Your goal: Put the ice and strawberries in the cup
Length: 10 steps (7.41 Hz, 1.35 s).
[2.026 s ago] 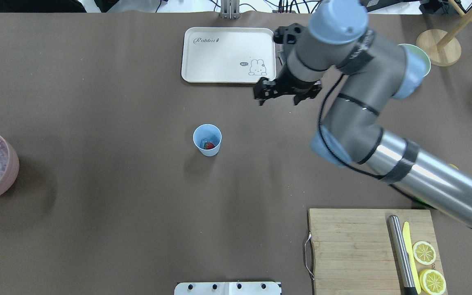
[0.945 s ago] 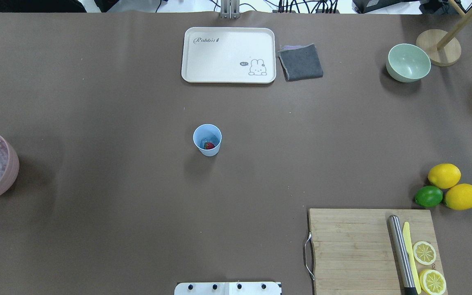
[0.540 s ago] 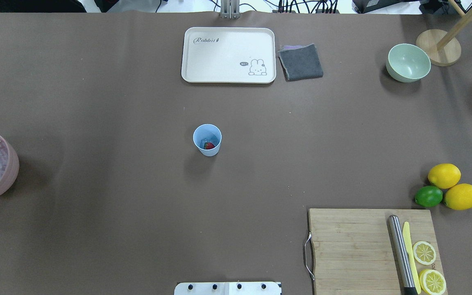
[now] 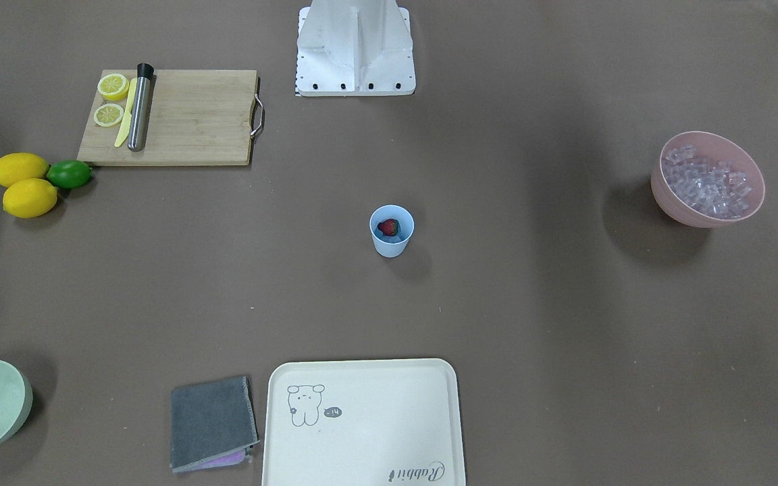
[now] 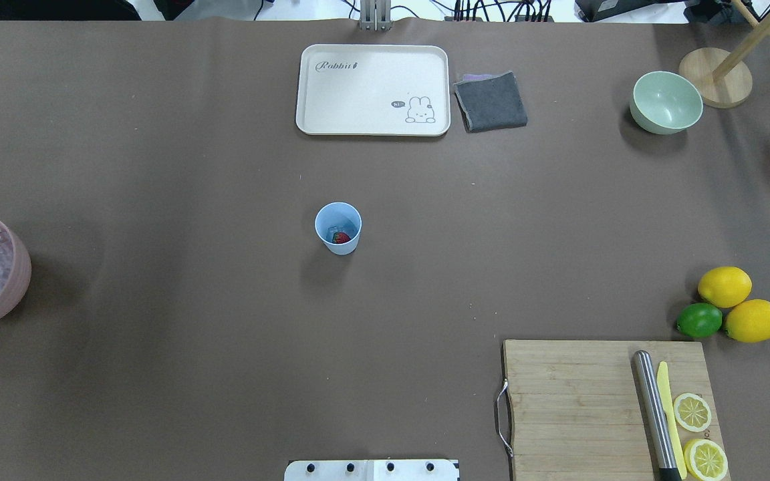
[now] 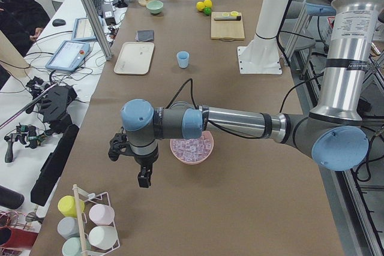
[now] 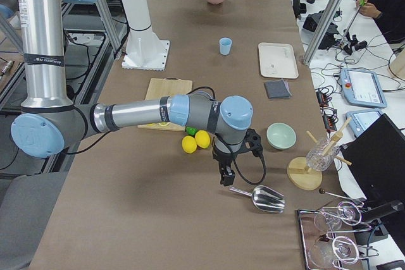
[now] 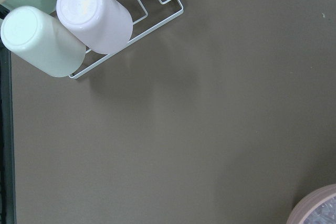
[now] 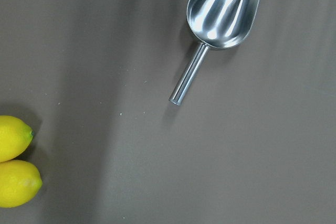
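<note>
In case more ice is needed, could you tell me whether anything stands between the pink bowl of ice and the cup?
Nothing visible does: only bare table lies between the pink bowl and the cup.

Brown tbl [image 5: 158, 167] — cup [image 5: 341, 248], tray [image 5: 358, 93], cloth [image 5: 490, 101], pink bowl [image 5: 19, 280], green bowl [image 5: 666, 103], cutting brd [image 5: 572, 401].

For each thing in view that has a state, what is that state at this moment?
cup: upright, holding fruit and ice
strawberry: whole, inside the cup
pink bowl: upright, full of ice cubes
green bowl: upright, empty
tray: flat, empty
cloth: folded
scoop: lying down, empty
left claw: open or shut, cannot tell
right claw: open or shut, cannot tell
</note>
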Each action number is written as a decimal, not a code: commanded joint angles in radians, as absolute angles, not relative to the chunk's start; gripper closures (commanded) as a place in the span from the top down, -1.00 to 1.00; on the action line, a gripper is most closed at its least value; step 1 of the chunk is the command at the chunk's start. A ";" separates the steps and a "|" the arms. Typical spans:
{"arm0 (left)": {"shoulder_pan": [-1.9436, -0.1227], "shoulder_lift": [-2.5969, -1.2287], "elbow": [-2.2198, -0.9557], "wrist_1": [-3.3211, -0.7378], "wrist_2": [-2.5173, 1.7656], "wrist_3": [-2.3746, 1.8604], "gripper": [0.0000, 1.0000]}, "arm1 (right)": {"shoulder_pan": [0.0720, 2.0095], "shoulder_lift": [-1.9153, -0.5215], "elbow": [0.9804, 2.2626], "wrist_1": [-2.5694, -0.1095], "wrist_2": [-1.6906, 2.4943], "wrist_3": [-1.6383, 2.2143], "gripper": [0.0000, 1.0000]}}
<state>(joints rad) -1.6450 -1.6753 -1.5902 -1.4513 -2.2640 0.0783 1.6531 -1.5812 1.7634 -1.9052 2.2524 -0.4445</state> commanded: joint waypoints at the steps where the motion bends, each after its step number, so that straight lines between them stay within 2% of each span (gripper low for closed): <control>1: -1.634 -1.684 -1.598 -1.450 -2.263 0.052 0.95 | 1.652 -1.601 1.766 -1.905 2.252 -0.443 1.00; 4: -1.557 -1.687 -1.589 -1.454 -2.279 0.011 0.95 | 1.652 -1.603 1.767 -1.905 2.252 -0.443 1.00; 10: -1.557 -1.683 -1.614 -1.451 -2.270 0.018 0.95 | 1.652 -1.620 1.764 -1.904 2.250 -0.445 1.00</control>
<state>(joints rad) -1.5559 -1.6854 -1.5994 -1.4531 -2.2729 0.0155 1.6522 -1.6176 1.7657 -1.9042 2.2519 -0.4442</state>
